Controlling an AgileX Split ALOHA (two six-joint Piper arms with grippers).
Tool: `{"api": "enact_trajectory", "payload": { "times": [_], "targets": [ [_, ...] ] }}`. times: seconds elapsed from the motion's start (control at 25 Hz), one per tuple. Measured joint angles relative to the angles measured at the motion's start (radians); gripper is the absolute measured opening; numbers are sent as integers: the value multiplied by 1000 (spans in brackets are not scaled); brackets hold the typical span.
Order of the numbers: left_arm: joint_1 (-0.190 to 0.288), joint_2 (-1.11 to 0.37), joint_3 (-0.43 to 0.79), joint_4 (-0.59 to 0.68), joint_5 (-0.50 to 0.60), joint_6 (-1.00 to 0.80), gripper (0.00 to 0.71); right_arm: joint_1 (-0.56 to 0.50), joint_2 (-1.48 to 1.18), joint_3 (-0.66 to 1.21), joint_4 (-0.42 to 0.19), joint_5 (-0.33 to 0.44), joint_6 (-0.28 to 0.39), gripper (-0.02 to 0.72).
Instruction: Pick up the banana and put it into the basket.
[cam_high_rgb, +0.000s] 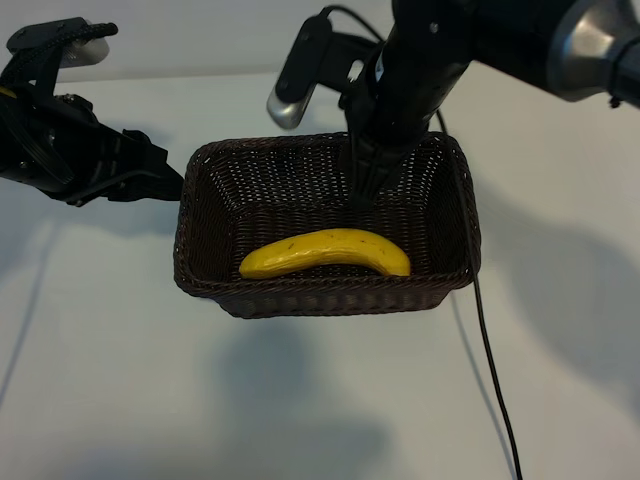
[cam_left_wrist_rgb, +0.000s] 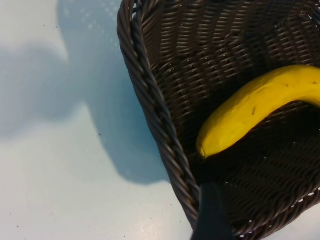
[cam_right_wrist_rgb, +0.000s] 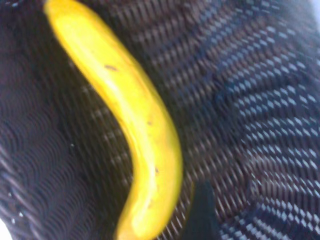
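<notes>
The left hand (cam_high_rgb: 150, 180) waits open just left of the basket (cam_high_rgb: 205, 165). The banana (cam_high_rgb: 325, 252) lies inside along its near wall: light, firm, smooth-skinned, best gripped mid-curve. The right hand (cam_high_rgb: 368, 190) hovers open above it, empty.

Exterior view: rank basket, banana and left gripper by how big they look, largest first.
1. basket: clearly the largest.
2. banana: lies inside the basket, spanning over half its width.
3. left gripper: the visible dark head looks close to the banana's length, and it is cut by the frame edge, so ranks 2 and 3 are unsure.
</notes>
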Motion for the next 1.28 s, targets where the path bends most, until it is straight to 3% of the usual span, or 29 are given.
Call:
{"api": "enact_trajectory", "payload": {
  "times": [0.4,0.64,0.92,1.12,1.28],
  "targets": [
    [0,0,0,0,0,0,541,-6,-42,-2,-133,139,238,579],
    [0,0,0,0,0,0,541,-81,-42,-2,-140,184,420,579],
    [0,0,0,0,0,0,541,-184,-42,-3,-100,267,469,579],
    [0,0,0,0,0,0,541,-243,-42,-3,-35,271,472,579],
    [0,0,0,0,0,0,541,-266,-53,-3,-19,275,473,579]
  ]
}}
